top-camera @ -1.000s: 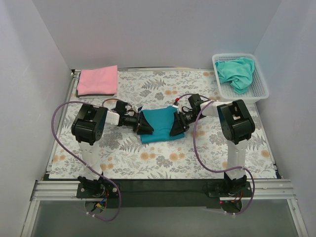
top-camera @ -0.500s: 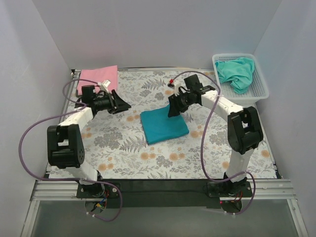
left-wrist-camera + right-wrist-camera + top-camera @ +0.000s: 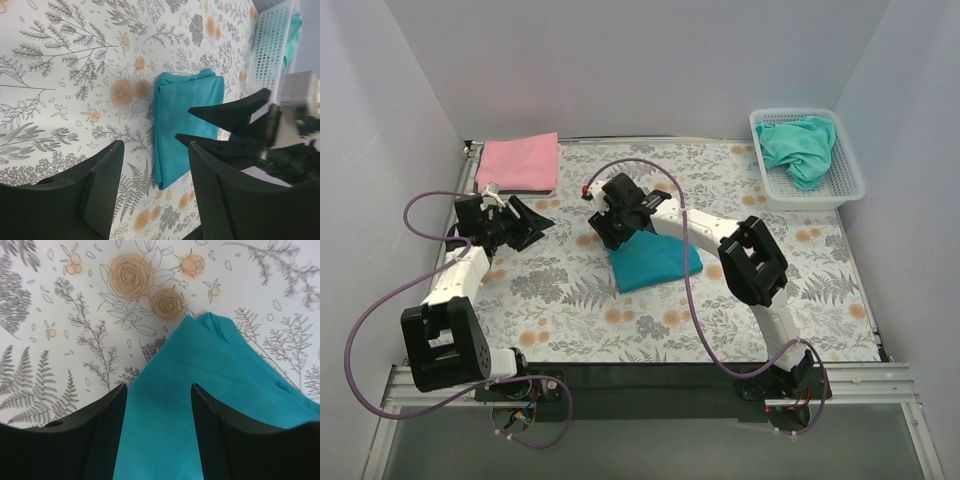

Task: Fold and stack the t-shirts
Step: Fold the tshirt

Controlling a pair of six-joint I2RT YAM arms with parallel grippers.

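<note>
Teal-blue shirt [image 3: 655,262] in the middle: plain, deep in tone, with stitching of the same colour. Pink shirt [image 3: 518,163] at far left: plain, soft pink. Aqua-green shirt [image 3: 800,145] at far right: plain and paler, inside a white mesh basket [image 3: 850,185]. Pale table cover [image 3: 720,320] printed with grey ferns and leaves and orange roses. Black for the left gripper [image 3: 156,147] and the right gripper [image 3: 159,390]; purple for the cables [image 3: 632,160].

Folded shirt [image 3: 655,262] at centre, second folded shirt [image 3: 518,163] far left, crumpled shirt [image 3: 800,145] in basket [image 3: 825,192] far right.
</note>
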